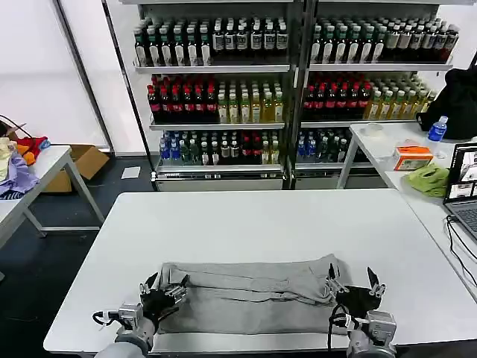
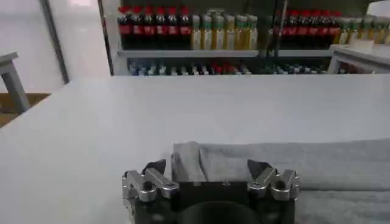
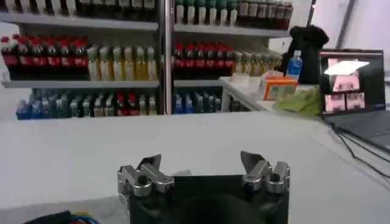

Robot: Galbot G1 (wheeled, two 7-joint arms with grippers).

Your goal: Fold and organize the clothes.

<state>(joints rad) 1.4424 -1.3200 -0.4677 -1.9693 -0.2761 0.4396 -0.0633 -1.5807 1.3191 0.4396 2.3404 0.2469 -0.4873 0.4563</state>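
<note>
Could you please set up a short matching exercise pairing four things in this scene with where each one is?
Things:
1. grey shirt
2. left end effector
3. right end effector
4. laptop

Places:
A. open, at the shirt's right end
B. on the side table to the robot's right
C. lying partly folded along the near edge of the white table
D. open, at the shirt's left end

Pairs: 1-C, 2-D, 3-A, 4-B
</note>
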